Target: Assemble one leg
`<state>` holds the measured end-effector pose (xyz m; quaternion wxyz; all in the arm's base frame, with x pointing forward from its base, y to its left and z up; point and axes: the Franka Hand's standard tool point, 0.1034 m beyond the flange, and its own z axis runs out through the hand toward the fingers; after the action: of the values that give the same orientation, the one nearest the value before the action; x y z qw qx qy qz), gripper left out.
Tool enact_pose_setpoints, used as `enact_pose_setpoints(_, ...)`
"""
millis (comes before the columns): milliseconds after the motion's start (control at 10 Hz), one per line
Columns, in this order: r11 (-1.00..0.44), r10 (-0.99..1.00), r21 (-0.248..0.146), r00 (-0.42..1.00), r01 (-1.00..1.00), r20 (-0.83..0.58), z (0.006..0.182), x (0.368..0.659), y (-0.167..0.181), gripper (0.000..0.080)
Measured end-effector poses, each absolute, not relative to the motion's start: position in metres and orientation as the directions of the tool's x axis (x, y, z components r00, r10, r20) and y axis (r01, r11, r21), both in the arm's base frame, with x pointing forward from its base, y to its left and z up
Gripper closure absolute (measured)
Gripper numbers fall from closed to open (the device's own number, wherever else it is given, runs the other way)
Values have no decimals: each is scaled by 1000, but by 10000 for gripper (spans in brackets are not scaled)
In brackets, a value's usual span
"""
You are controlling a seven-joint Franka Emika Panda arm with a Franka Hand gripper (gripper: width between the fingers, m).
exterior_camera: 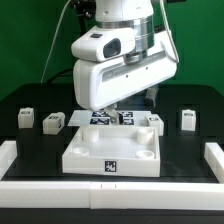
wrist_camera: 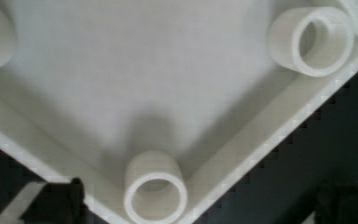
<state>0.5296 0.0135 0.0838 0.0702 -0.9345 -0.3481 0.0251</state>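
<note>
On the exterior view's left of the tabletop: far-left leg, upright, and second leg, lying on its side, apart from each other, nothing touching them. They look staged as stock. Centre: square tray piece lies sockets up so a leg can go in from above. The arm hangs over its back edge with the claw low there. The jaws are wide open. Wrist view looks down at a corner socket, probably lining up. Right: third leg, well apart from the tray.
</note>
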Motion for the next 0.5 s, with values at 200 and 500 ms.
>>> enact_pose_setpoints(200,-753,647,-155,763,640,8,84,530,14,150)
enact_pose_setpoints(500,-752,647,-155,762,640,7,84,530,14,150)
